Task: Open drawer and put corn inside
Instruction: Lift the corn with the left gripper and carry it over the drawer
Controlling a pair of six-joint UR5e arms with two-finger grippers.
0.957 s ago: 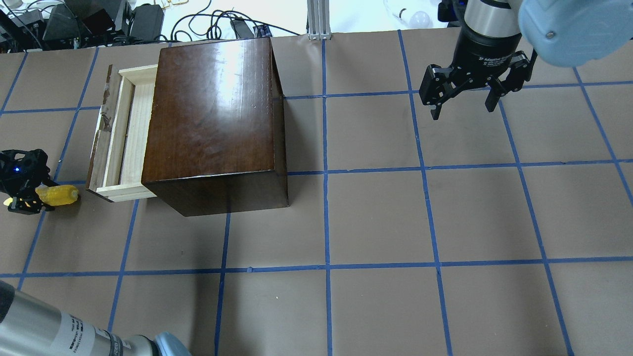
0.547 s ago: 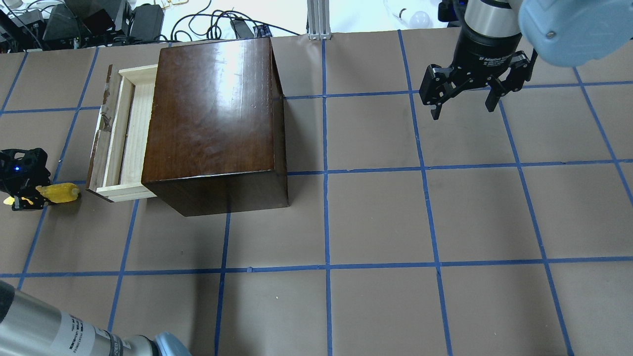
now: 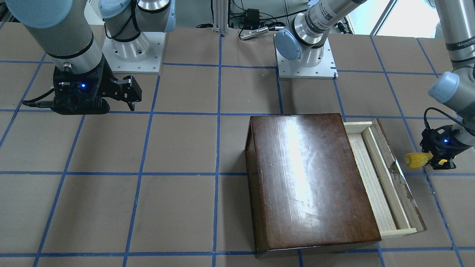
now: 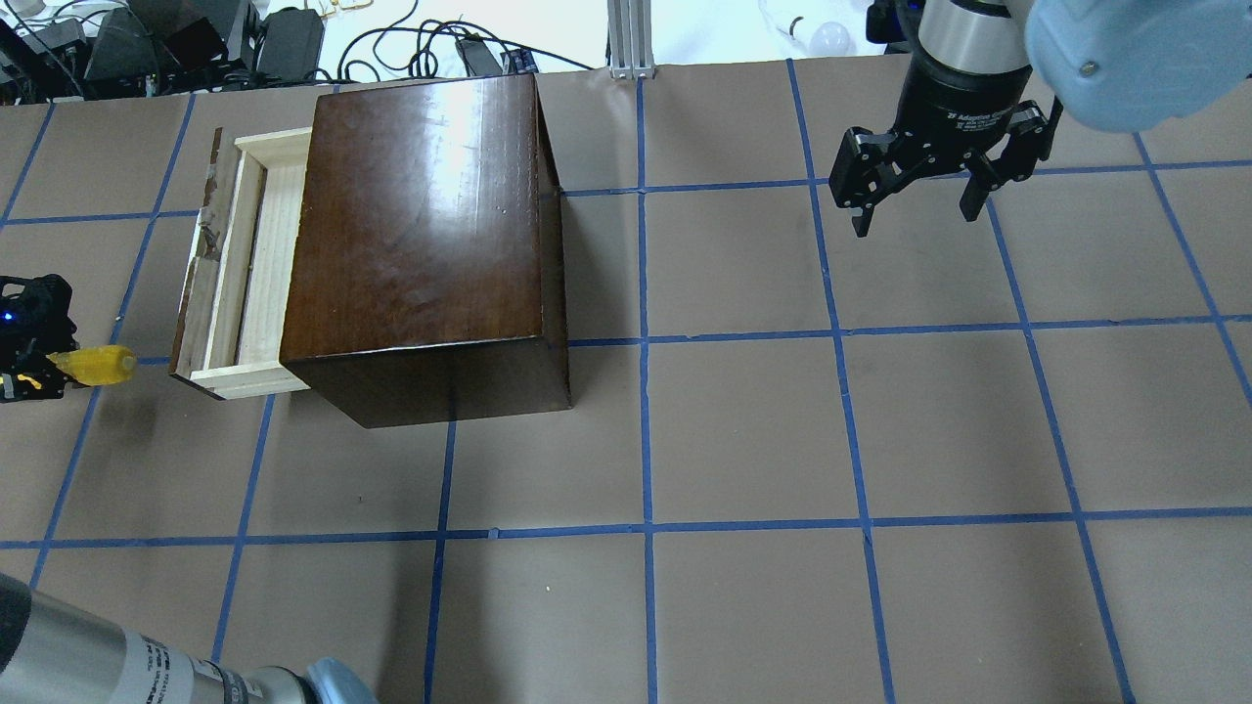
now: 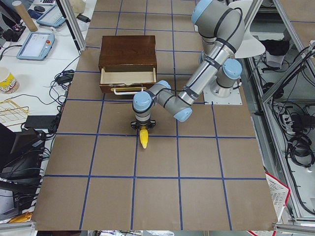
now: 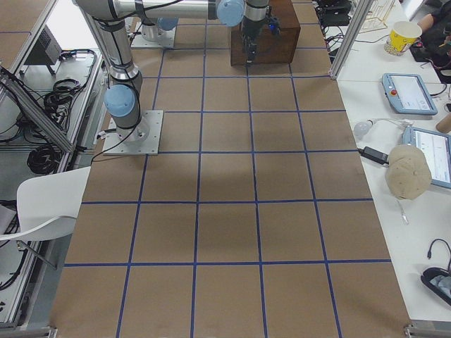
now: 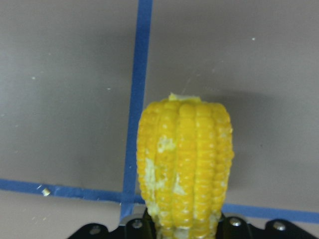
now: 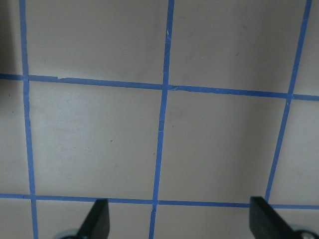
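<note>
**Corn held beside open drawer**

Fig.: L gripper (image 3: pixel 432 160) pinches corn (image 3: pixel 416 160) around its middle; cob horizontal, above tabletop (image 4: pixel 743 430), nr left edge, just outside front of drawer (image 3: pixel 399 178); drawer pulled partly out of box (image 3: pixel 308 181) twd left edge; R gripper (image 4: pixel 915 223) has fingers spread, twd right edge.

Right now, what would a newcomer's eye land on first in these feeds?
The bright yellow corn, clamped in the left pincer just outside the front of the drawer. Next, the glossy dark-brown wooden box, its pale drawer pulled open toward the corn. The right pincer hangs open and empty far across the table.
</note>
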